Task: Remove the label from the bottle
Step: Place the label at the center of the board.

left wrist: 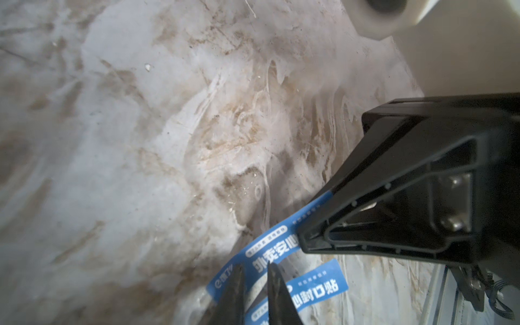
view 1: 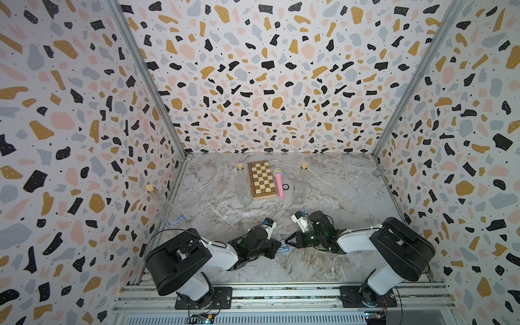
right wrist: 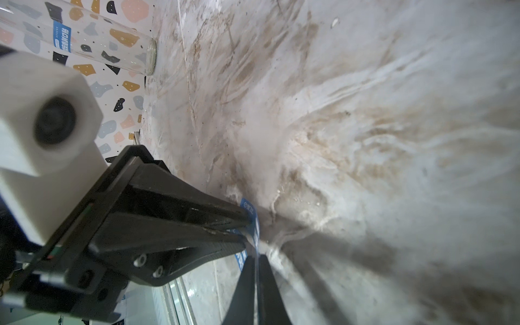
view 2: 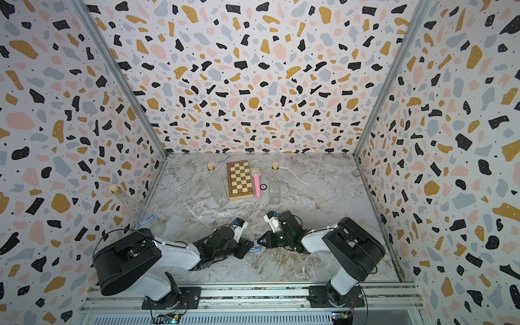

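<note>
**Front centre of the table, both arms low.** The left gripper (view 1: 278,248) and the right gripper (view 1: 288,242) meet tip to tip just above the marble table (view 1: 337,197), with the blue label (view 1: 283,249) stretched between them.

(a) Left wrist view: the left gripper (left wrist: 256,266) has its fingers (left wrist: 239,284) drawn to a narrow slit. The label (left wrist: 270,247), printed in white characters, runs from them up to the right gripper (left wrist: 302,239), and a second label lies below.

(b) Right wrist view: the right gripper (right wrist: 256,257) is pressed almost flat on the label's thin edge. The left gripper (right wrist: 249,223) comes in from the side with its tips slightly apart on the same strip (right wrist: 251,209).

(c) Both top views: the label (view 2: 254,249) is on no bottle and sits well forward of everything else on the table but the second label. A corked glass bottle (view 1: 166,205) stands at the table's left edge against the wall, carrying a third label (view 1: 175,220). Two bare bottles (view 1: 243,185) (view 1: 299,187) flank a chessboard (view 1: 261,180) and a pink microphone (view 1: 279,183) at the rear.
</note>
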